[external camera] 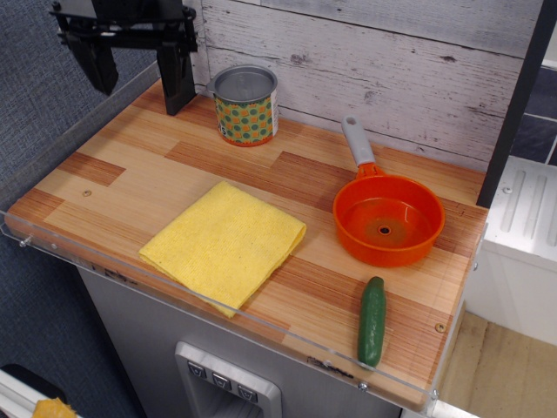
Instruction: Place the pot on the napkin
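Note:
The pot (388,221) is a shallow orange pan with a grey handle pointing to the back. It stands on the right side of the wooden table. The napkin (224,245) is a folded yellow cloth lying flat at the front middle, left of the pot and apart from it. My gripper (137,71) hangs at the back left corner, far from both. Its two black fingers (177,77) are spread wide apart with nothing between them.
A tin can (245,105) with orange and green dots stands at the back by the plank wall. A green cucumber (372,321) lies at the front right near the edge. A clear plastic lip (218,306) runs along the table's front and right sides.

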